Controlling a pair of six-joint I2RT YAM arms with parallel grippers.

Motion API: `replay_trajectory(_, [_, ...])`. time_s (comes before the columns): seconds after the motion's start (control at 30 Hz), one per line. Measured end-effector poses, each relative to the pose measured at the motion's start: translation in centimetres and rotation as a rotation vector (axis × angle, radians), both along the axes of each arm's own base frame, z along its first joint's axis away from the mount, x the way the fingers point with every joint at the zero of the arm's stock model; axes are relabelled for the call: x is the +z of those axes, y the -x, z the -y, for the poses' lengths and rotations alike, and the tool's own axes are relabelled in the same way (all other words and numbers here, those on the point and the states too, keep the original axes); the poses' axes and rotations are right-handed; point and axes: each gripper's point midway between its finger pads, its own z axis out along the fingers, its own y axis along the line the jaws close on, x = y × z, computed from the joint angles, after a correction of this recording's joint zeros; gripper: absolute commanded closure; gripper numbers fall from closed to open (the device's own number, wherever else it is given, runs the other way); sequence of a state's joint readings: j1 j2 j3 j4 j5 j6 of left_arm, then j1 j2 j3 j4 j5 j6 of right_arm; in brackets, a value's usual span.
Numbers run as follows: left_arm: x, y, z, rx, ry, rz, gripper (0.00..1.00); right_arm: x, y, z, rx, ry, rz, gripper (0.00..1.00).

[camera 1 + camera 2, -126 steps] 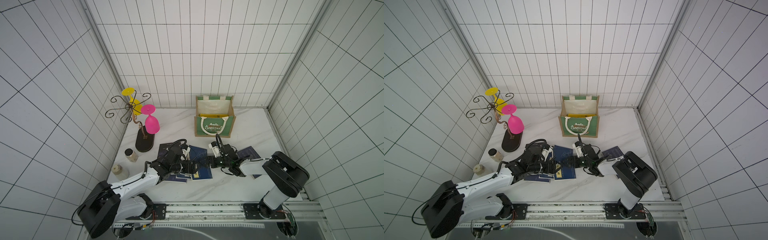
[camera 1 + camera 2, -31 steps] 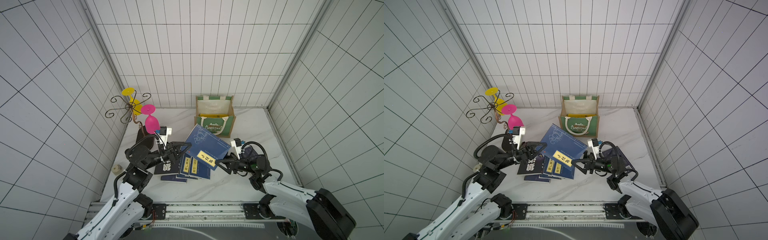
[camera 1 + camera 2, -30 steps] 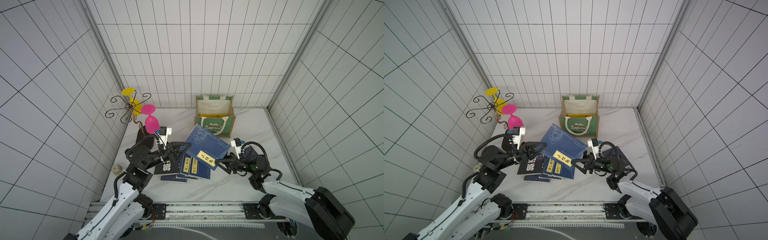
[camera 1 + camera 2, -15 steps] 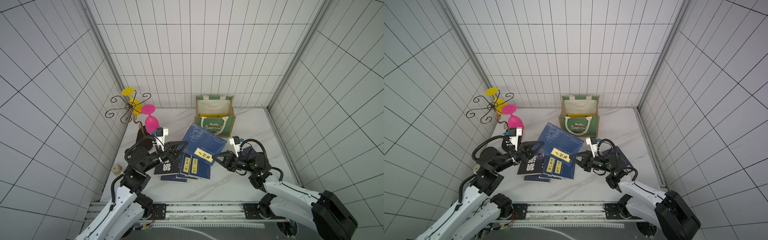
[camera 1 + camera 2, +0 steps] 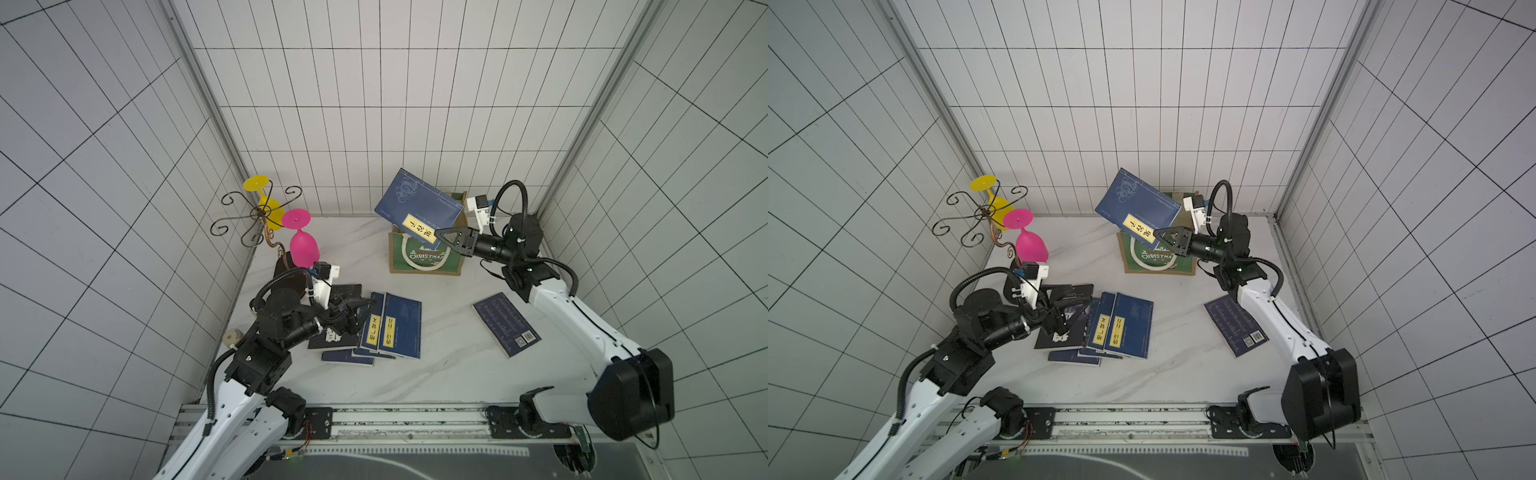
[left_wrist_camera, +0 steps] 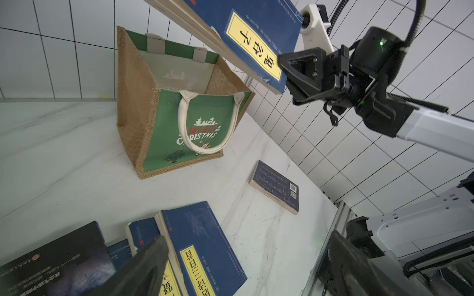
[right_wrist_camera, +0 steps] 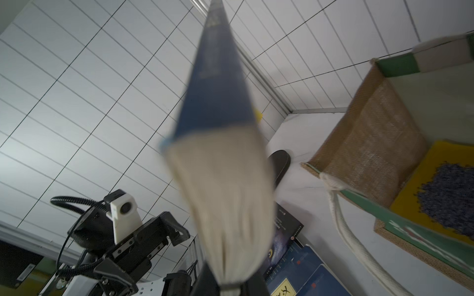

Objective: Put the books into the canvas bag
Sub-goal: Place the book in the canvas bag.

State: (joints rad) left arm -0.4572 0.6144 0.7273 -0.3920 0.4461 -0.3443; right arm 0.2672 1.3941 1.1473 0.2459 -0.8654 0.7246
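Left wrist view: right end effector [image 6: 283, 74] is clenching a corner of the navy book [image 6: 256, 30] over the canvas bag [image 6: 159, 128], likely needing edge-first lowering into its mouth, while the released left end effector [image 6: 247, 238] is hovering above tabletop books [image 6: 202, 243].

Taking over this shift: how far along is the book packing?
Done: one yellow book lies in the canvas bag. In hand: the right claw grips a yellow-labelled navy book above the bag; the left claw hangs open over the black book. Left: that book, the navy books beside it and a lone navy book.
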Motion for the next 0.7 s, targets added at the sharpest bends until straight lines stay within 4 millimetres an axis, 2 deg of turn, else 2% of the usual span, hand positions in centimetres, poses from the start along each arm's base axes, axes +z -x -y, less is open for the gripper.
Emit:
replay_trajectory(0.23, [-1.4, 0.7, -0.5, 0.004, -0.065, -0.015, 0.03, -2.1, -7.9, 1.1, -0.05, 0.176, -0.156, 1.0])
replay_trajectory(0.3, [-1.5, 0.8, -0.5, 0.005, -0.069, -0.013, 0.03, -2.9, -9.2, 1.3, -0.063, 0.238, -0.177, 1.0])
replay_trajectory(0.43, [-1.6, 0.7, -0.6, 0.007, -0.074, -0.015, 0.03, -5.0, -9.5, 2.2, -0.09, 0.36, -0.224, 1.0])
replay_trajectory(0.7, [-1.3, 0.8, -0.7, 0.007, -0.069, -0.006, 0.03, -6.1, -8.4, 4.0, -0.107, 0.467, -0.242, 1.0])
